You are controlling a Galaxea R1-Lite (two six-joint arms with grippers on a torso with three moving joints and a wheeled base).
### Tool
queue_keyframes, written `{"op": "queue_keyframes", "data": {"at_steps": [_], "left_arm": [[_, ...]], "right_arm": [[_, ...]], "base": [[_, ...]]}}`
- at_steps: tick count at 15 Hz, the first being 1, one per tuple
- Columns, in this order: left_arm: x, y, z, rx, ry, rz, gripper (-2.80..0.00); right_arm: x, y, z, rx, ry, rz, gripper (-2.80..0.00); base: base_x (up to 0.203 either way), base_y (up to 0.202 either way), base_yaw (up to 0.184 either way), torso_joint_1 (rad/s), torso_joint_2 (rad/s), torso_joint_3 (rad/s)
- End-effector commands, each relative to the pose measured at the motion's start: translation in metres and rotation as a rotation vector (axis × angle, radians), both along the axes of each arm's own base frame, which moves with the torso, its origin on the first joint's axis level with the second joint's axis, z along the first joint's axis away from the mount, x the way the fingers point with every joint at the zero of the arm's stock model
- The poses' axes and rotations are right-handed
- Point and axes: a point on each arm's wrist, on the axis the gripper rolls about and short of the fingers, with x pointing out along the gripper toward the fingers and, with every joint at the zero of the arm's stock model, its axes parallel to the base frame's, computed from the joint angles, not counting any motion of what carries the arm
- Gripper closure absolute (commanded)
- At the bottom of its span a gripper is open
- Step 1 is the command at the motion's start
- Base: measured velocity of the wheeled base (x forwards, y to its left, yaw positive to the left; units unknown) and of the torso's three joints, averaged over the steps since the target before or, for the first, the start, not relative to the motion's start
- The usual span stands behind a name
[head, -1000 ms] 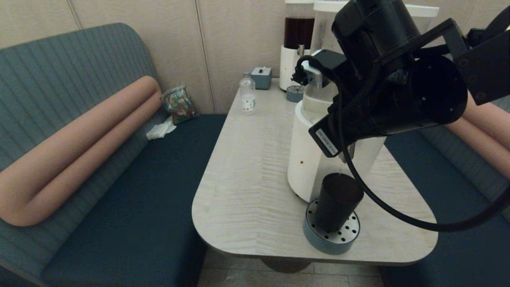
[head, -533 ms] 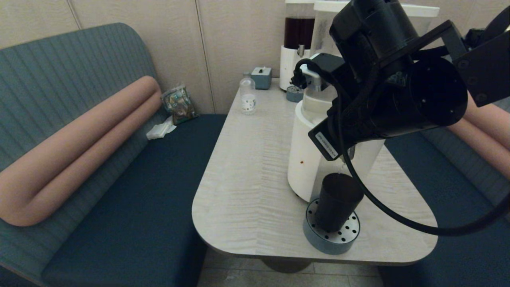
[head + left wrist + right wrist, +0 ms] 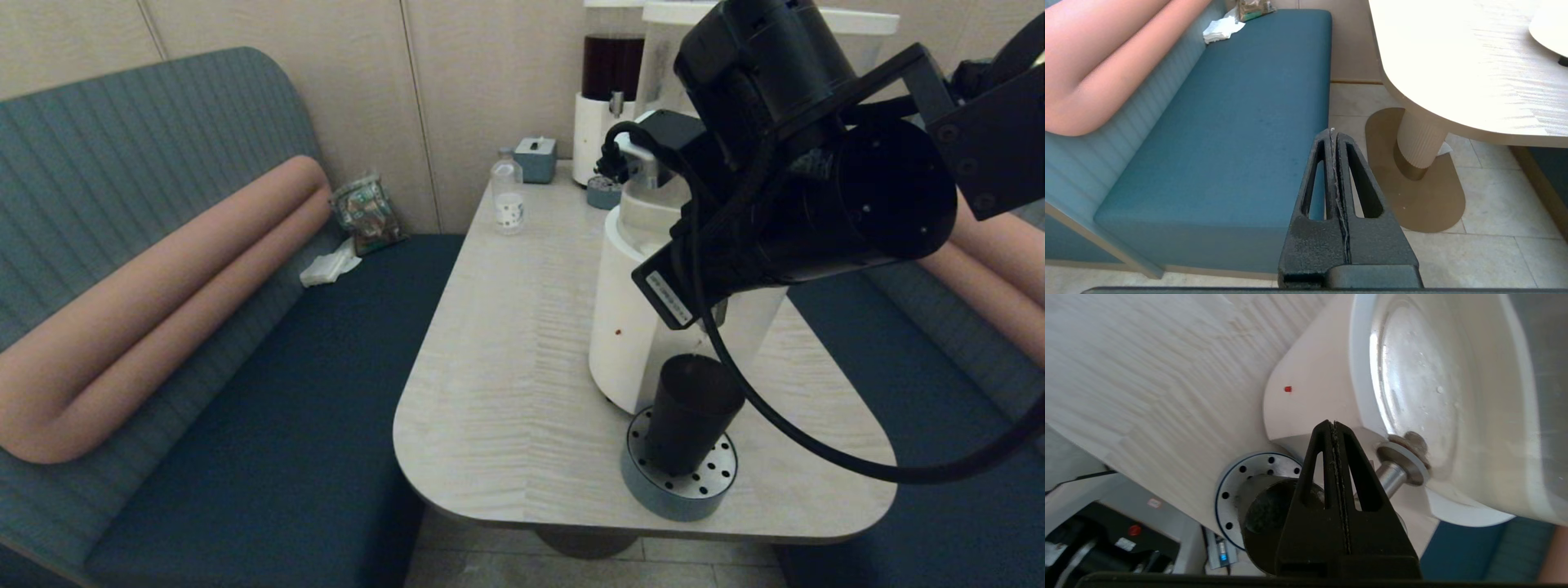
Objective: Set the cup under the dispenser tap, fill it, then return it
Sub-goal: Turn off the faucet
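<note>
I see the cup (image 3: 690, 412), dark and tapered, upright on a perforated round tray at my table's 5 o'clock. The steel tap (image 3: 1392, 476) juts out directly above its mouth.

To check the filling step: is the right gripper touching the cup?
No. In the right wrist view the shut right gripper overlaps the cup, but the head view shows a gap above the cup.

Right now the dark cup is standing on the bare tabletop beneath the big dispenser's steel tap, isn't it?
Not on the bare tabletop: the head view shows the cup standing on the round perforated drip tray, which sits on the table. It is beneath the steel tap.
</note>
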Motion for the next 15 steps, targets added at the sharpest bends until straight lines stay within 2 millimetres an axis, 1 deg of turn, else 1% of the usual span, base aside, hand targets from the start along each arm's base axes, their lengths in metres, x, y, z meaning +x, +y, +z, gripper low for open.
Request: {"op": "queue_keyframes", "data": {"at_steps": [1, 15], "left_arm": [[0.0001, 0.0000, 0.0001, 0.000, 0.000, 0.000, 0.00], [0.0001, 0.0000, 0.0001, 0.000, 0.000, 0.000, 0.00]], "right_arm": [[-0.0005, -0.0013, 0.0002, -0.020, -0.009, -0.022, 0.00], [0.0001, -0.0030, 0.0001, -0.049, -0.031, -0.071, 0.00]], "base": [[0.000, 0.000, 0.000, 0.000, 0.00, 0.000], [0.000, 0.000, 0.000, 0.000, 0.00, 0.000]]}}
